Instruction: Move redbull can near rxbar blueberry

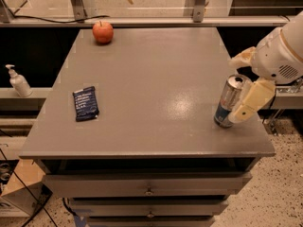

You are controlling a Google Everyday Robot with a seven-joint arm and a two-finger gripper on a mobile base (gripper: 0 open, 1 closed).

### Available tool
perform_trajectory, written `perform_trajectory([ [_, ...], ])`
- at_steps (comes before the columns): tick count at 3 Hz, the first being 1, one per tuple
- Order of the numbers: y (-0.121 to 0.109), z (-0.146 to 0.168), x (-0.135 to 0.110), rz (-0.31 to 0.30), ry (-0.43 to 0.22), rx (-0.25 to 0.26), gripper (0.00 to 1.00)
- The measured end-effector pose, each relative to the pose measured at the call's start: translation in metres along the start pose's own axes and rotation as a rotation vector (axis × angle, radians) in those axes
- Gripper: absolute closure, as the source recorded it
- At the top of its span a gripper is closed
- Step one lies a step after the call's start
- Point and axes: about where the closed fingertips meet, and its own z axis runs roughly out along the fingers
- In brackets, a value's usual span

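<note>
The redbull can (228, 101), silver with blue panels, stands near the right front edge of the grey table (156, 70), upright. My gripper (243, 82) is at the can's right side and open. One cream finger (252, 101) lies against the can's right flank and the other finger (242, 58) is just behind its top. The rxbar blueberry (85, 103), a dark navy wrapper with white text, lies flat on the left part of the table, far from the can.
A red apple (102, 32) sits at the table's back left. A soap pump bottle (19, 82) stands on a ledge left of the table. Drawers (149, 188) are below the tabletop. A metal frame runs behind the table.
</note>
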Motion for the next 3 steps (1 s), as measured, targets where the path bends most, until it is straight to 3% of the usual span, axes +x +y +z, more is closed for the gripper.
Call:
perform_trajectory([
  [1,-0.002,0.001,-0.002,0.026,-0.076,-0.014,0.39],
  [3,-0.002,-0.021,-0.043,-0.005,-0.166,-0.023,0.87],
])
